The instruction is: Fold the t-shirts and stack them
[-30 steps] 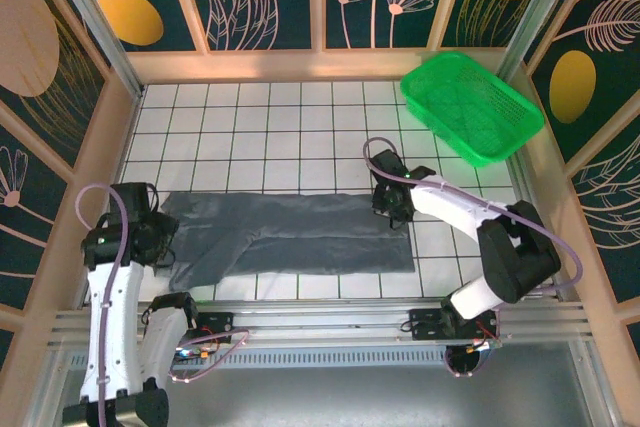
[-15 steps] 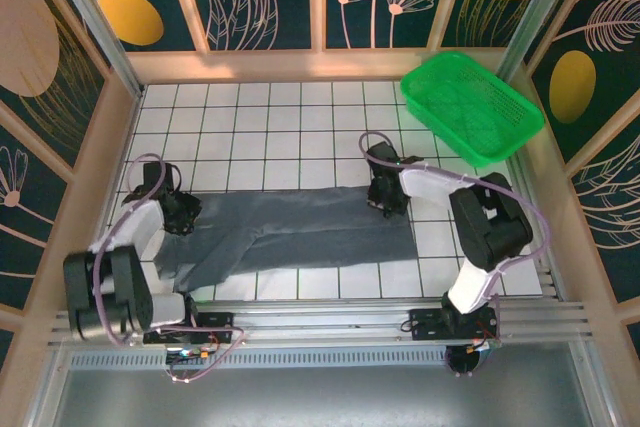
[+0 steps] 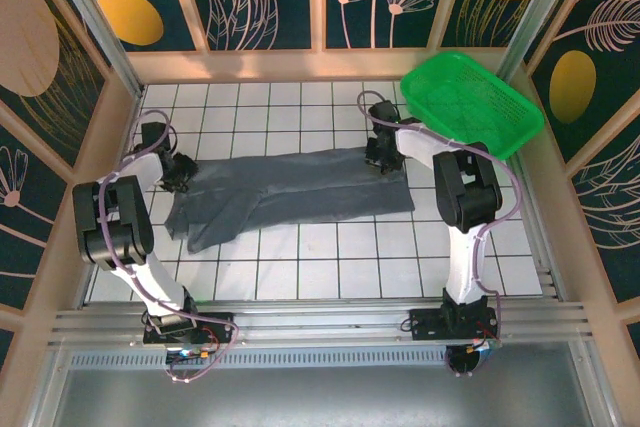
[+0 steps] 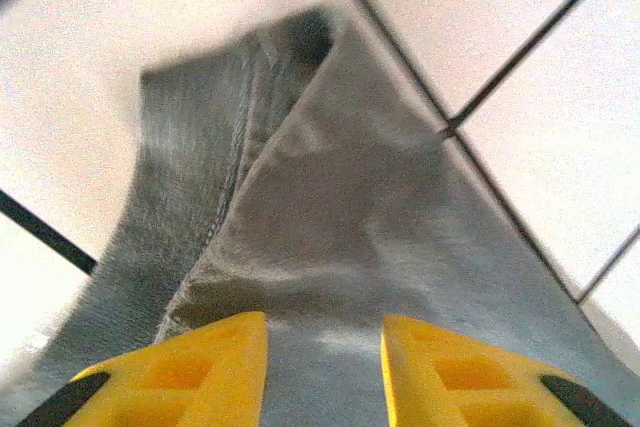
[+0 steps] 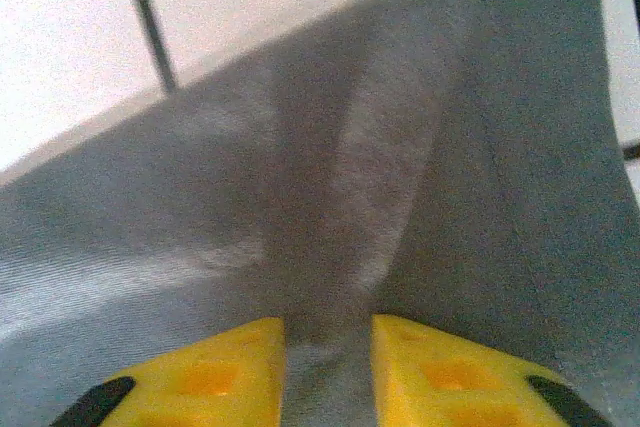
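Note:
The dark slate-grey t-shirt [image 3: 300,192] lies stretched left to right across the white tiled floor [image 3: 300,257], folded lengthwise into a long band, with a sleeve flap hanging toward the near left. My left gripper [image 3: 180,175] is part open over its far left edge. In the left wrist view the yellow fingers [image 4: 200,367] of that gripper [image 4: 325,367] stand apart over the grey cloth [image 4: 340,207]. My right gripper [image 3: 385,159] is part open over the far right edge. In the right wrist view a raised ridge of cloth [image 5: 300,197] runs toward that gripper [image 5: 328,367].
A green mesh basket [image 3: 470,107] sits at the far right corner, close behind the right gripper. Wooden-framed patterned walls enclose the floor. Bare tiles lie between the shirt and the metal rail [image 3: 320,322] at the near edge.
Both grippers have moved away from the arm bases toward the far wall, dragging the t-shirt's far edge with them. The shirt now lies about one tile farther back.

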